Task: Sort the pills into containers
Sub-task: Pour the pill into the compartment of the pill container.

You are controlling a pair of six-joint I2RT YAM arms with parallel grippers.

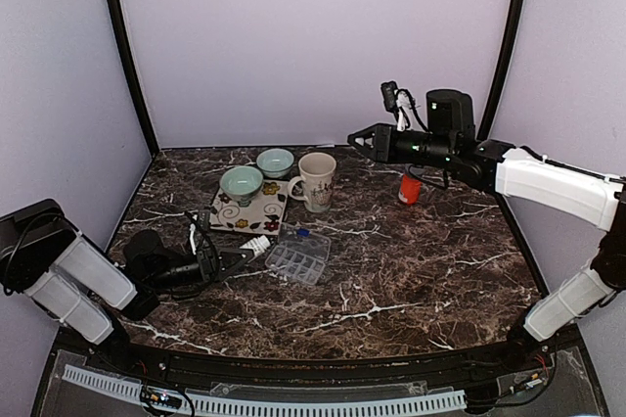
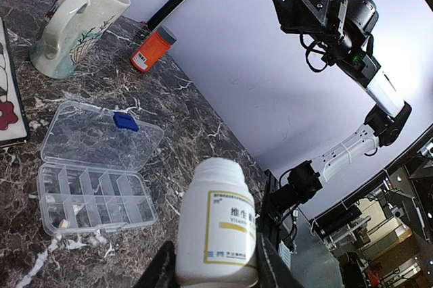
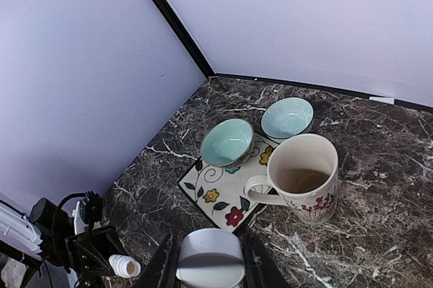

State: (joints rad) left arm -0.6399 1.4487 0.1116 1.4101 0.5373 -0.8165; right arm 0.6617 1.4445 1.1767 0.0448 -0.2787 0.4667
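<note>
Tabletop [image 1: 421,270] first: the clear pill organizer [image 1: 298,258] lies open, lid flat, ready for filling. Left gripper [image 2: 216,264] clamps the white bottle [image 2: 218,224] with its neck aimed beside the organizer. Right gripper [image 3: 210,261], held high, pinches the white cap [image 3: 210,251], probably keeping it clear.

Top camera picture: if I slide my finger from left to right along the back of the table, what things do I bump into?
Green bowl → blue bowl → mug → orange bottle. The clear pill box lies nearer, in line with the blue bowl and mug, so I skip it.
</note>
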